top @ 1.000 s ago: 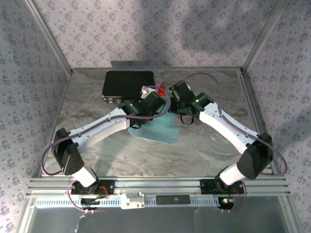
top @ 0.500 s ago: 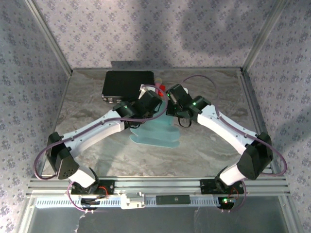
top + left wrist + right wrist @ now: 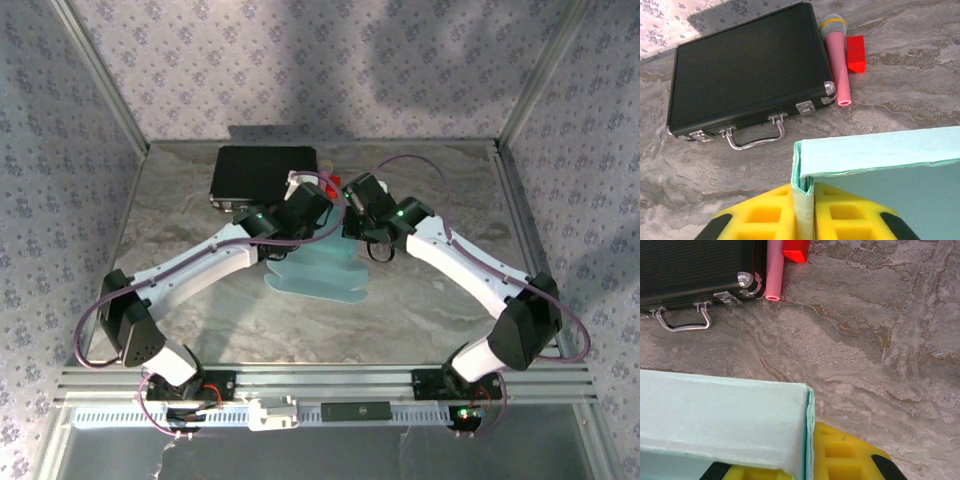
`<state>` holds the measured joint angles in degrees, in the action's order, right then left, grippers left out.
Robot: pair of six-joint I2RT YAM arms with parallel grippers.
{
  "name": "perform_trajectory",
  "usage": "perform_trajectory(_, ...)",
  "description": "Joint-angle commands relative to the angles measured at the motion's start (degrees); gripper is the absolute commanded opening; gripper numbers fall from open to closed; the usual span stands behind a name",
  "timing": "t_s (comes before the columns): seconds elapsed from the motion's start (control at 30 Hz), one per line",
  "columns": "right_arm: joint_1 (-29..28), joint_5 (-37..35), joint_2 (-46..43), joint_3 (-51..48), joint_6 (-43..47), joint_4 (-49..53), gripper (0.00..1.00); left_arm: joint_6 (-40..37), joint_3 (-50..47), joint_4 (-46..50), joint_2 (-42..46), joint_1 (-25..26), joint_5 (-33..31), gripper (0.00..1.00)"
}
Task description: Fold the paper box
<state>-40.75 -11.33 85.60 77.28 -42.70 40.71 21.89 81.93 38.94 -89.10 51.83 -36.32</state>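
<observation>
Holding paper box [image 3: 318, 272] mid-table w/ both arms, just near of black case [image 3: 740, 70] | L gripper [image 3: 802, 212] pinched shut on upright wall's left corner fold | R gripper [image 3: 790, 465] clamps right corner | wall's long axis runs L-R betw. them; we judge neither arm nearer.

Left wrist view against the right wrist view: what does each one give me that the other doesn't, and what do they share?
Left wrist: the whole lid of the black case, the microphone up to its grille head, and the left gripper pinching a folded edge of the paper box between yellow pads. Right wrist: a broad stretch of marble table, and the box's corner at the right gripper. Shared: case handle, microphone, red block, box.
</observation>
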Motion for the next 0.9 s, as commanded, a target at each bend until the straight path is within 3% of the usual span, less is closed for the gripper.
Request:
perform_trajectory(0.0,-0.37,1.7,-1.5,1.0,-0.57,-0.7,0.0,-1.23,2.77,-0.88,-1.97,0.03,0.0,0.08)
perform_trajectory(0.1,-0.22,1.84,-1.56,1.13,-0.64,-0.46,0.0,-1.23,3.41,-0.53,-2.83,0.03,-0.18,0.0)
perform_trajectory(0.47,1.33,3.56,-1.54,0.97,-1.93,-0.49,0.0,-2.43,5.41,2.19,-5.09,2.31,-5.49,0.0)
perform_trajectory(0.53,1.48,3.9,-1.48,1.19,-1.92,-0.45,0.0,-2.33,5.17,1.93,-4.91,2.12,-4.26,0.14)
perform_trajectory(0.57,1.65,4.1,-1.4,1.22,-1.91,-0.45,0.0,-2.13,4.9,1.81,-4.78,1.7,-3.1,0.16)
perform_trajectory(0.8,2.6,5.19,-1.75,1.21,-1.9,-0.46,0.0,-2.12,5.67,2.33,-5.24,0.02,-0.44,0.17)
perform_trajectory(0.87,2.66,5.27,-1.84,1.17,-1.91,-0.59,0.0,-2.27,5.81,2.37,-5.55,-0.06,-0.25,0.13)
